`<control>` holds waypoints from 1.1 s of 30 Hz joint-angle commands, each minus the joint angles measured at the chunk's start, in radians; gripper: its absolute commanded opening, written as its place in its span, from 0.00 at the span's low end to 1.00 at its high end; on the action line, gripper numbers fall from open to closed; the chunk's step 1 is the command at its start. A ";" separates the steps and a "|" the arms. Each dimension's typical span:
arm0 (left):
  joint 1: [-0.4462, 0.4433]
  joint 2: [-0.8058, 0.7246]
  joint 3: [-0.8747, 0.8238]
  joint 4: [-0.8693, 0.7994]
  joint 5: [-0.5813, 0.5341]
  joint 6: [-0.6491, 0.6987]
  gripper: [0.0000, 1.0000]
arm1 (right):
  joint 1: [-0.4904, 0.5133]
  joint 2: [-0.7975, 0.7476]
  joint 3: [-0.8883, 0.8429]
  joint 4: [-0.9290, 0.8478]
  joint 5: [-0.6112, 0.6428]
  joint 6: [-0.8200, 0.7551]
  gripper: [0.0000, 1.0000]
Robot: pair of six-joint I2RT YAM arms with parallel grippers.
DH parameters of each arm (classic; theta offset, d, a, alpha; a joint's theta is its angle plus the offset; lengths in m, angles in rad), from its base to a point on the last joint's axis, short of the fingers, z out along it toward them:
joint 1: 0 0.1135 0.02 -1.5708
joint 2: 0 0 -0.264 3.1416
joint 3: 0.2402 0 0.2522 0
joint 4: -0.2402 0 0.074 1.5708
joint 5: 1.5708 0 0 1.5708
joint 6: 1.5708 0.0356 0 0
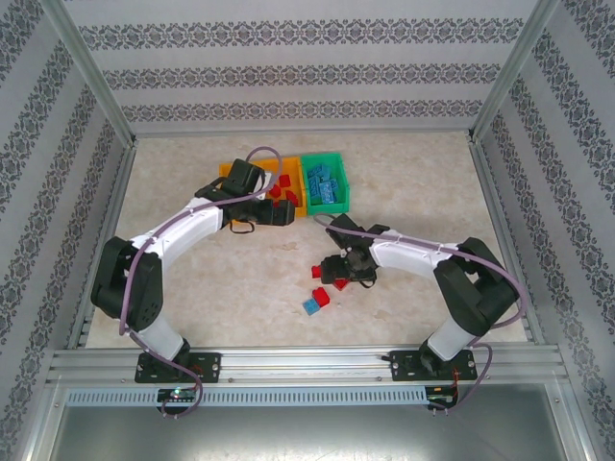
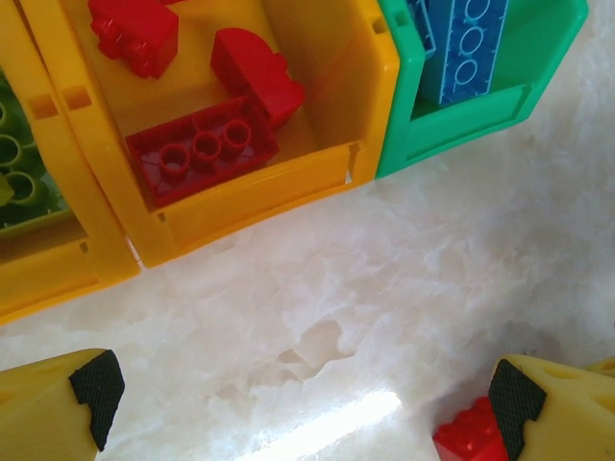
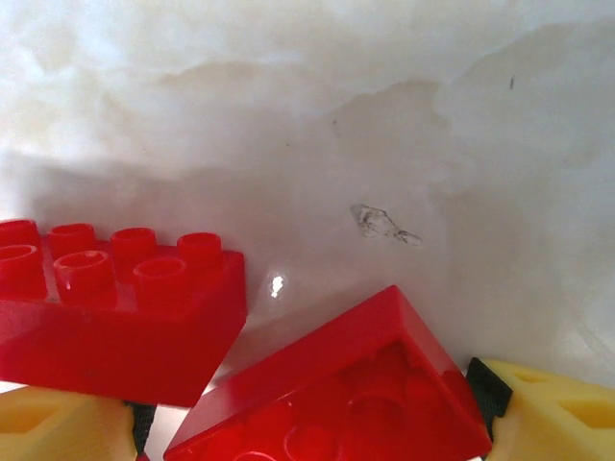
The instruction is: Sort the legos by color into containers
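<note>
The step in hand looks like a pick from the loose pile in the middle of the table (image 1: 423, 192), a little toward its near edge. The right gripper (image 3: 307, 413) is low over two red pieces with its fingers spread either side of a tilted red brick (image 3: 356, 384), which lies with its hollow underside up. The right pad is at the brick's corner, and I see no firm pinch yet. An upright studded red brick (image 3: 115, 307) sits just beside it on the left, touching or nearly so.

To do this well, the jaws should close on the tilted brick alone and square to its flat sides (a corner hold on a sloped face may well squirt out). The neighbour should stay outside the left finger.

The left gripper (image 2: 303, 403) hangs spread and empty just in front of the bins at the table's far edge, with a small red brick (image 2: 469, 440) on the table well beyond its right finger.

- **Left orange bin** (image 2: 58, 259): holds lime green bricks (image 2: 14, 163).
- **Middle orange bin** (image 2: 384, 86): holds several red bricks (image 2: 202, 149), and is where this piece belongs.
- **Green bin** (image 2: 461, 120): holds blue bricks (image 2: 466, 38).

A blue brick (image 1: 311, 307) and another red one (image 1: 322, 298) are unsorted nearer the front edge.
</note>
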 commanded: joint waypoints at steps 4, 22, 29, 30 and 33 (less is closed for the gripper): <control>-0.009 -0.052 -0.019 -0.003 -0.048 0.001 0.99 | 0.008 0.049 0.051 -0.048 0.026 0.026 0.75; -0.008 -0.088 -0.064 -0.014 -0.084 0.003 0.99 | -0.006 0.025 0.085 -0.123 0.049 -0.009 0.52; -0.008 -0.099 -0.080 -0.012 -0.088 0.006 0.99 | 0.014 0.009 0.046 -0.161 0.019 0.038 0.67; -0.009 -0.100 -0.080 -0.012 -0.089 0.008 0.99 | 0.014 0.011 0.043 -0.163 0.017 0.044 0.67; -0.009 -0.100 -0.080 -0.014 -0.090 0.011 0.99 | 0.022 0.026 0.053 -0.158 0.005 0.057 0.61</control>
